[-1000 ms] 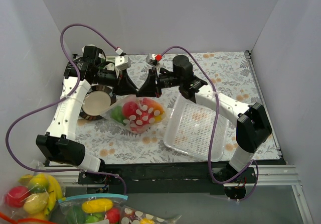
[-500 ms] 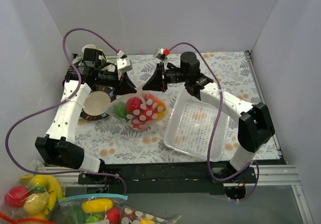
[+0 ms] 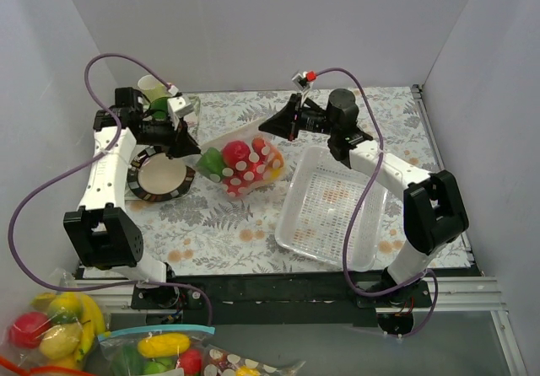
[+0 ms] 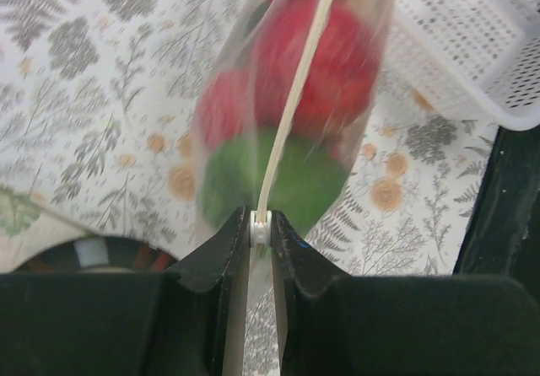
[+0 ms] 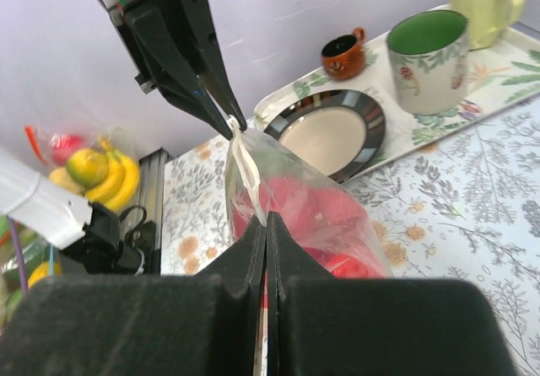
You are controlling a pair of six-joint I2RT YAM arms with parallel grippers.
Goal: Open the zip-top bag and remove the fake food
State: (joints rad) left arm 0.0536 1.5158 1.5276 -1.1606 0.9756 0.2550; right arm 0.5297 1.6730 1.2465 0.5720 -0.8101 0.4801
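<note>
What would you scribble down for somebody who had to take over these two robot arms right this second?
Left gripper: shut on one end of the zip-top bag, right on its zip strip.
Right gripper: shut on the other end of that strip.
The bag hangs stretched between them, just left of the white basket. The fake food is all inside it.
Done: the bag is off the table, gripped by both arms.
Left: the zip strip looks undone, so spread the bag's mouth, then take the food out.
</note>
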